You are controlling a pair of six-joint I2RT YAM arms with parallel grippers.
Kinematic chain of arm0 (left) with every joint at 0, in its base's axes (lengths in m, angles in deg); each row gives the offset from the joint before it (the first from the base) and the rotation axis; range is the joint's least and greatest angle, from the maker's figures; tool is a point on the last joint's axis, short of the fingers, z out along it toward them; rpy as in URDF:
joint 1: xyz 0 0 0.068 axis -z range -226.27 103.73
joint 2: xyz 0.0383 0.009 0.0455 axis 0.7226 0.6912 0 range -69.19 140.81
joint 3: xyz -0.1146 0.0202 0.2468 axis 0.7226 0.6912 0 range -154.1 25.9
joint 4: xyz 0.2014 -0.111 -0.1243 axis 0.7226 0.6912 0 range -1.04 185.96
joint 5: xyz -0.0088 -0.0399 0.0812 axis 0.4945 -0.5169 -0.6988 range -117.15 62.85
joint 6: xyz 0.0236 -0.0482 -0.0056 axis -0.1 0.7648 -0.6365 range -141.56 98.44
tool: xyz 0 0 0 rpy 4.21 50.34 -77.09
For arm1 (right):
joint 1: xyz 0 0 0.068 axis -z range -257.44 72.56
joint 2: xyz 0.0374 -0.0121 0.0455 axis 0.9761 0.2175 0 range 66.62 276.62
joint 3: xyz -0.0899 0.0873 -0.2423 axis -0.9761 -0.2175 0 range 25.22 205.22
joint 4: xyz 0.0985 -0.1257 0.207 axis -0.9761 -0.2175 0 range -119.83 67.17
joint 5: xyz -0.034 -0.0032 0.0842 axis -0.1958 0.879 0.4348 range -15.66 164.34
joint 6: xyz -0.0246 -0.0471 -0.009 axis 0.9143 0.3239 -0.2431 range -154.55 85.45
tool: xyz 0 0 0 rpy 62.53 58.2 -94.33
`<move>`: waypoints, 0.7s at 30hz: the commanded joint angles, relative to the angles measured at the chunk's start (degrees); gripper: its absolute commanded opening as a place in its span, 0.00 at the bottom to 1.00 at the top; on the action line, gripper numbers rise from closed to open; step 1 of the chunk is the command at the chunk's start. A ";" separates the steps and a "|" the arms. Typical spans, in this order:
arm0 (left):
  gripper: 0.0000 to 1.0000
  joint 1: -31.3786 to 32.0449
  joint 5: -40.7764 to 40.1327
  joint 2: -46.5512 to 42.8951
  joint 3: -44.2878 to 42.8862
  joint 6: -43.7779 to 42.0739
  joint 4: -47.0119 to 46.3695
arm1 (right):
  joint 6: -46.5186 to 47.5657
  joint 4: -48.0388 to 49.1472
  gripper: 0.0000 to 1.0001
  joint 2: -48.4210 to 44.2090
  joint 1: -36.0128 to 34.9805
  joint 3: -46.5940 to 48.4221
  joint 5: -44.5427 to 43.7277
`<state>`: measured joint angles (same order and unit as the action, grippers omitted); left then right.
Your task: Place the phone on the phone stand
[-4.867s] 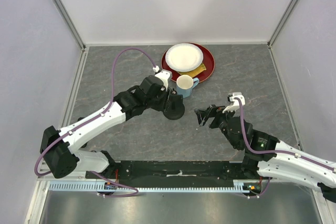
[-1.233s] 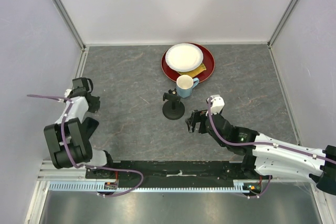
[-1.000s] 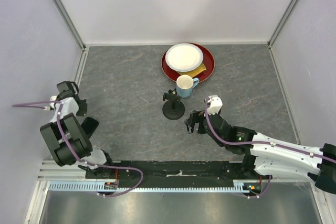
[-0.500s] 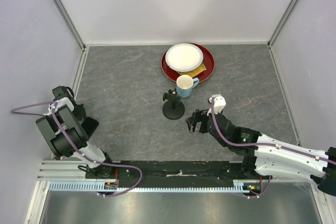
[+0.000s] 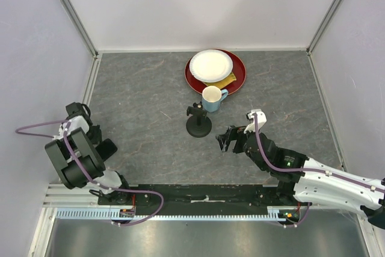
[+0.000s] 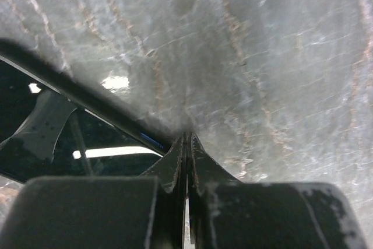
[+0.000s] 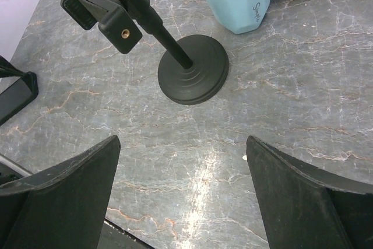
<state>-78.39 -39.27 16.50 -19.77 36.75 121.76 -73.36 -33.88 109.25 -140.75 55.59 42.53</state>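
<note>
While right tool (image 7: 182, 151) gapes and left tool (image 6: 187, 146) presses together, phone stand (image 7: 195, 77) points clamp leftward.

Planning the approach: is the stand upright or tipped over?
Upright: the stand has its disc base flat on the table, post rising to the clamp.

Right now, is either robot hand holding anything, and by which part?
Nothing is held. The left hand is shut tight on nothing; the right hand is open and empty, short of the phone stand.
</note>
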 commanded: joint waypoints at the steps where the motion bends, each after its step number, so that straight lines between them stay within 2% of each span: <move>1: 0.02 -0.22 -0.02 -3.41 4.53 1.38 1.31 | 0.13 -0.38 0.96 -1.93 0.03 -0.58 -1.50; 6: 0.02 -0.14 2.19 -7.63 8.92 0.24 -0.01 | 0.40 -0.82 0.96 -2.73 0.11 -0.93 -1.85; 10: 0.03 -0.22 -0.18 -10.27 8.67 -1.79 1.39 | 0.48 -0.99 0.96 -2.73 0.11 -1.19 -1.85; 13: 0.18 -0.66 -0.27 -13.52 9.19 -1.97 3.15 | 0.57 -0.91 0.97 -2.47 0.03 -1.19 -1.59; 14: 0.28 -0.93 -0.01 -14.40 9.63 -1.88 3.59 | 0.66 -0.99 0.97 -2.38 0.03 -1.19 -1.67; 16: 0.40 -1.45 0.43 -17.39 10.42 -1.53 4.29 | 0.93 -0.99 0.97 -2.20 0.03 -1.02 -1.50; 18: 0.64 -2.07 -0.53 -20.02 10.34 -1.00 6.31 | 1.36 -1.08 0.97 -2.03 0.03 -0.84 -1.23; 20: 0.95 -2.42 -1.15 -21.87 9.64 -0.91 7.01 | 1.54 -1.17 0.97 -2.03 0.03 -0.66 -1.06; 21: 0.95 -2.77 -1.76 -23.53 9.37 -1.08 7.28 | 1.63 -1.17 0.97 -2.11 0.03 -0.84 -1.06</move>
<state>-79.96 -37.94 -2.47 -9.67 35.83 125.69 -72.81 -35.01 107.22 -140.68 54.61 41.98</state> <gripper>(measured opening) 0.877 0.968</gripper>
